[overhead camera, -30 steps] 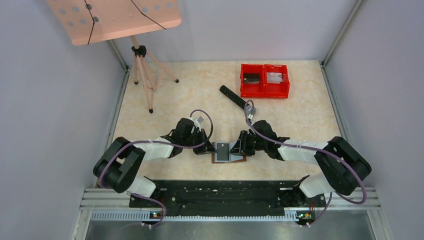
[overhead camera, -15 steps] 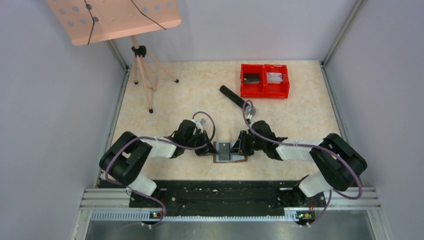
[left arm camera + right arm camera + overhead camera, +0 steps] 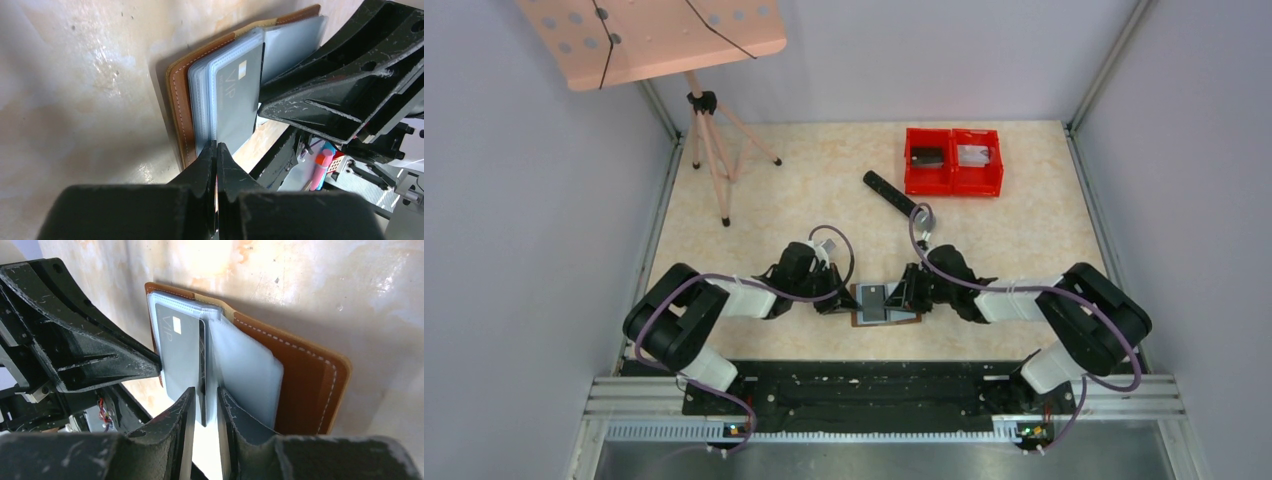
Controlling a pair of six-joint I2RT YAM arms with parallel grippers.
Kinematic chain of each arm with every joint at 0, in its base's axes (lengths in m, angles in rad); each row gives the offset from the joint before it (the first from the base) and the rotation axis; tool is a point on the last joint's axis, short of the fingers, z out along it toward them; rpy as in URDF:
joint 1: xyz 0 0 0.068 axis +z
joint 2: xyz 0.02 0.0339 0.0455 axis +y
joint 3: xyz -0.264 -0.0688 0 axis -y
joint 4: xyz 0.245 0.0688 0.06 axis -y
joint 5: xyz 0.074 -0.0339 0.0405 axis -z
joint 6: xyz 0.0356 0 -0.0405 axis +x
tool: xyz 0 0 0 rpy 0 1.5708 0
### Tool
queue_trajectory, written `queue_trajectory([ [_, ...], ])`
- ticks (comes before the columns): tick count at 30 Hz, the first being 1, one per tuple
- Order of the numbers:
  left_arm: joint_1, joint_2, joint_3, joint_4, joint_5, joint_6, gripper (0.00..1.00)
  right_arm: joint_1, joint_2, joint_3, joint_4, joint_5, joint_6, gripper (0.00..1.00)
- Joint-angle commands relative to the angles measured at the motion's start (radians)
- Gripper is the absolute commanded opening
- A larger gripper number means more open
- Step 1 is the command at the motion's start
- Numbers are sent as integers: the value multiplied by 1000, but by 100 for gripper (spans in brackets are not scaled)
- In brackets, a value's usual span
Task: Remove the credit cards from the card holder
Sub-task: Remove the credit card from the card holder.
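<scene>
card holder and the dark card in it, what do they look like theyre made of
Card holder: likely brown leather or a lookalike, matte, pale stitching along its edge; its inner sleeves look like frosted soft plastic. Dark card: probably stiff plastic, smooth grey, printed "VIP".

card holder (image 3: pixel 884 304) on table (image 3: pixel 1024 220) between both arms, bins (image 3: pixel 953 161) behind

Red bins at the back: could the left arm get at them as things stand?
Probably not right now: the left gripper is shut on the card holder's sleeve edge, and the red bins sit far across the table.
</scene>
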Motion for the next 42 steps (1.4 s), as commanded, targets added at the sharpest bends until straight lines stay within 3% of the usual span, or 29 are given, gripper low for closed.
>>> queue_trajectory([
  [1,-11,13,-34,-9,-24,17,0,11,35,-31,105,-8,34,22],
  [7,-15,15,-34,-8,-25,17,0,12,53,-51,164,-26,54,16],
  [13,-17,24,-32,-7,-25,17,0,11,26,-67,215,-45,54,0],
  [24,-20,46,-28,-25,-35,20,0,-26,40,-85,353,-173,52,0],
  [32,-21,78,-13,-52,-32,32,0,-106,58,-80,330,-288,5,0],
  [42,-31,102,-6,-58,-40,33,0,-134,22,-84,234,-281,-44,0],
])
